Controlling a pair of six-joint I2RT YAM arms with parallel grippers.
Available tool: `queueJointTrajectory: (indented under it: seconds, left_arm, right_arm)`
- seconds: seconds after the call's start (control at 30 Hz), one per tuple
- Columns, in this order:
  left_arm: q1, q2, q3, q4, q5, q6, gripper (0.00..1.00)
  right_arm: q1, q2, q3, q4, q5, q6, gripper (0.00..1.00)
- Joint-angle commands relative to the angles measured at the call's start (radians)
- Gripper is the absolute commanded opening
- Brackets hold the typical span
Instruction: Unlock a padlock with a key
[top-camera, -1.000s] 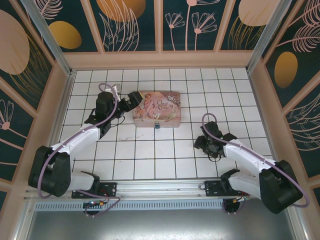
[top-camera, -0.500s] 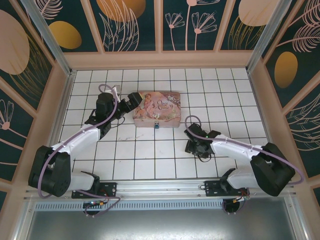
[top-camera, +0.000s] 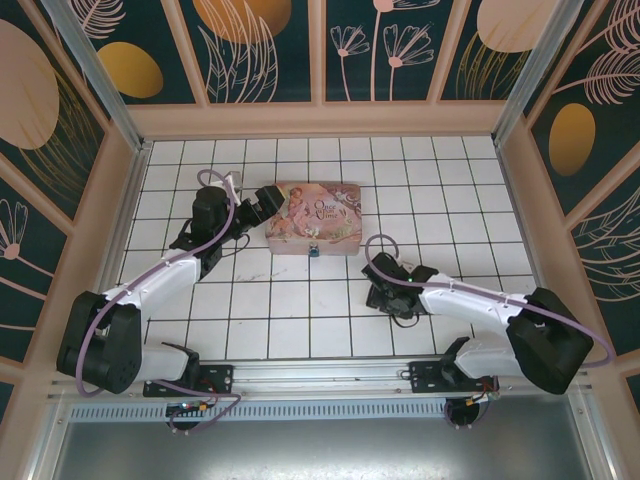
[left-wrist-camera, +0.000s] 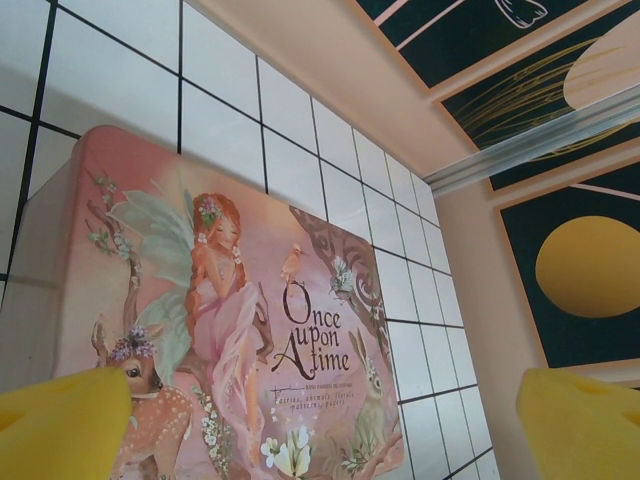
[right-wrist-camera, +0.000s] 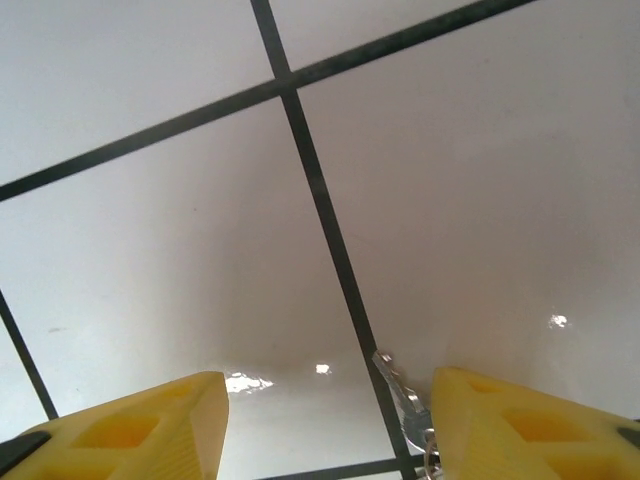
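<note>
The padlock (top-camera: 313, 250), tiny and blue, hangs at the front edge of the pink tin box (top-camera: 315, 218). The key (right-wrist-camera: 404, 402) is a slim silver-grey blade lying on a white tile along a dark grout line. My right gripper (right-wrist-camera: 330, 425) is open and low over it, and the key sits just inside the right yellow finger (right-wrist-camera: 530, 430), apart from the left one. In the top view the right gripper (top-camera: 382, 293) is right of the padlock, about two tiles away. My left gripper (top-camera: 262, 205) stands open at the tin's left end, its yellow fingertips (left-wrist-camera: 60, 420) wide apart over the lid (left-wrist-camera: 250, 320).
The tiled floor (top-camera: 300, 320) is ringed by low tan walls (top-camera: 320, 120). The tin box lies in the middle rear, with the left arm alongside it. Open tiles stretch in front of the tin and between the two arms.
The right arm has swung left across the tiles toward the middle, its gripper now nearer the tin, and its jaws have narrowed somewhat. The left arm and tin have not moved.
</note>
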Motion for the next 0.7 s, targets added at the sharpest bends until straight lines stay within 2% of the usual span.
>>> queueJointTrajectory:
  seconds: [0.0, 0.27, 0.67]
  left_arm:
    - [-0.005, 0.013, -0.006, 0.033, 0.016, -0.008, 0.99]
    - [-0.005, 0.019, -0.002, 0.046, 0.027, -0.013, 0.99]
    - [-0.005, 0.021, -0.009, 0.059, 0.033, -0.019, 0.99]
  right_arm:
    - [0.02, -0.022, -0.022, -0.029, -0.006, 0.035, 0.56]
    - [0.026, -0.013, -0.04, -0.053, 0.009, 0.025, 0.54]
    - [0.035, 0.003, -0.004, -0.123, 0.031, 0.0, 0.56]
